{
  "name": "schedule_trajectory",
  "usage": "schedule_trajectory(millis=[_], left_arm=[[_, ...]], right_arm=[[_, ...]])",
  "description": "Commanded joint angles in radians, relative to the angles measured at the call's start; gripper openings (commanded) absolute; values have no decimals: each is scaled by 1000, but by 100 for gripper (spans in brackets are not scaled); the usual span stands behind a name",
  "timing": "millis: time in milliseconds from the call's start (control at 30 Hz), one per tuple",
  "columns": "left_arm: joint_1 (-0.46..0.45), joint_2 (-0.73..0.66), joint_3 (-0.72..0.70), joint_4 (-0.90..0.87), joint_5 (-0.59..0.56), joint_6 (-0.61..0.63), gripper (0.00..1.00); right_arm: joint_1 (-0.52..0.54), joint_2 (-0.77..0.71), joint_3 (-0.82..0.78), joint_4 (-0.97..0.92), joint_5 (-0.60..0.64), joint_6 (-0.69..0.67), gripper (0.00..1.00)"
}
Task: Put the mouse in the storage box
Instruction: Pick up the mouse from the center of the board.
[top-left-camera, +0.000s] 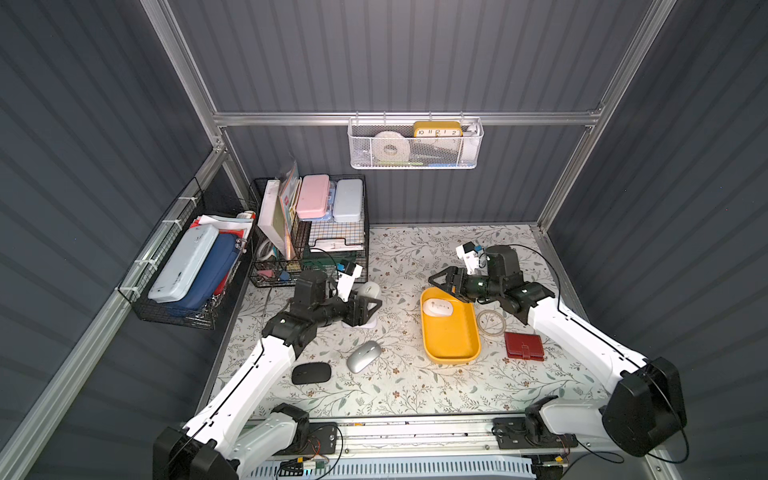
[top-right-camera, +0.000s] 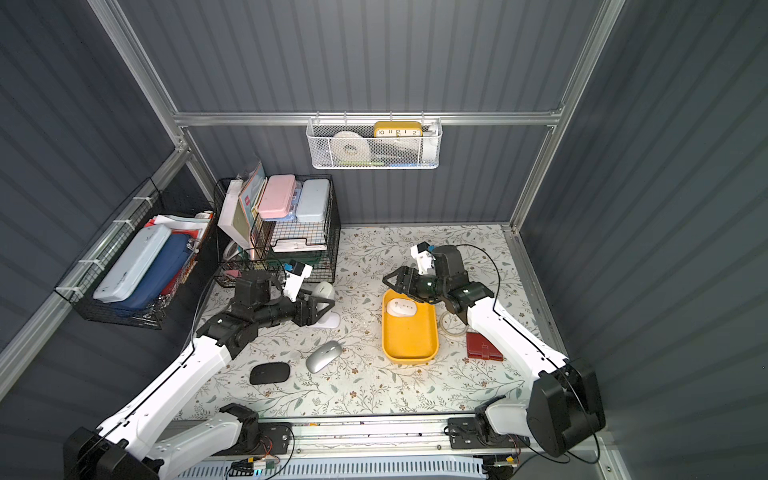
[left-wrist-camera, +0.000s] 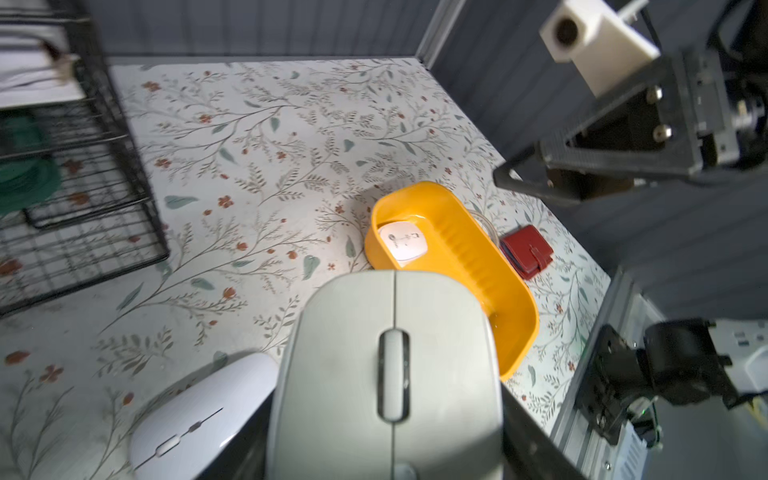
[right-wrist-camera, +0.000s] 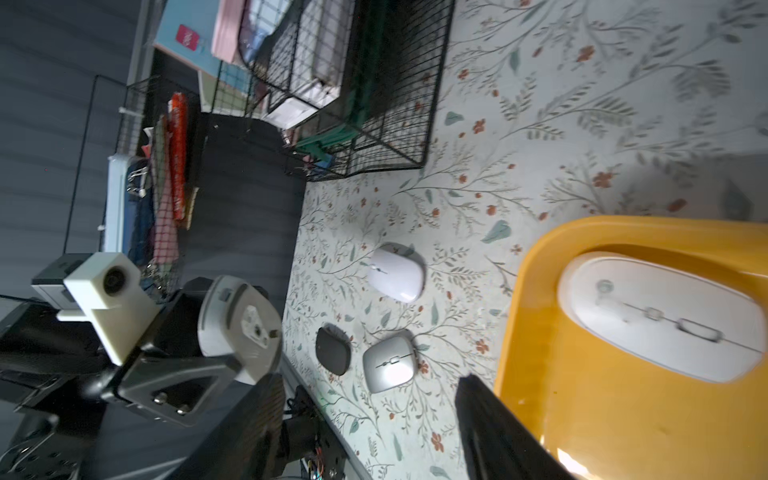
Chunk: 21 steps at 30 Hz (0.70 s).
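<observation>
My left gripper (top-left-camera: 365, 300) (left-wrist-camera: 386, 436) is shut on a light grey mouse (top-left-camera: 369, 289) (left-wrist-camera: 390, 374) and holds it off the table, left of the storage box. The storage box (top-left-camera: 451, 336) (top-right-camera: 409, 336) (left-wrist-camera: 469, 257) (right-wrist-camera: 615, 415) is a shallow yellow tub with a white mouse (top-left-camera: 437, 308) (right-wrist-camera: 660, 316) lying at its far end. My right gripper (top-left-camera: 437, 284) (right-wrist-camera: 368, 382) hovers open over that far end with nothing between its fingers. On the table lie another white mouse (top-right-camera: 330, 320) (right-wrist-camera: 397, 272), a silver mouse (top-left-camera: 364, 356) and a black mouse (top-left-camera: 311, 373).
A red wallet (top-left-camera: 524, 345) and a clear ring (top-left-camera: 491, 323) lie right of the box. Black wire racks (top-left-camera: 332, 245) stand at the back left, a wire basket (top-left-camera: 187, 266) hangs on the left wall and a white mesh basket (top-left-camera: 415, 143) on the back wall.
</observation>
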<state>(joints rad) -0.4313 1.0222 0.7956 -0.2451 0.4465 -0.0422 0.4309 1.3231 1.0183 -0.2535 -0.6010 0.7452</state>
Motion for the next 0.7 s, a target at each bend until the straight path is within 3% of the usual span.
schedule_trajectory(millis=[0,233,667], left_arm=[[-57,-19,-12,60,17,189,21],[-143,-2,22,22,17,299,21],[-162,-6,25,37,-40,316,19]], right_arm=[[47,6,57,42,-67,-1,72],[154,47,111,57,-87,13,73],[279,122,140,34,-88,19,74]])
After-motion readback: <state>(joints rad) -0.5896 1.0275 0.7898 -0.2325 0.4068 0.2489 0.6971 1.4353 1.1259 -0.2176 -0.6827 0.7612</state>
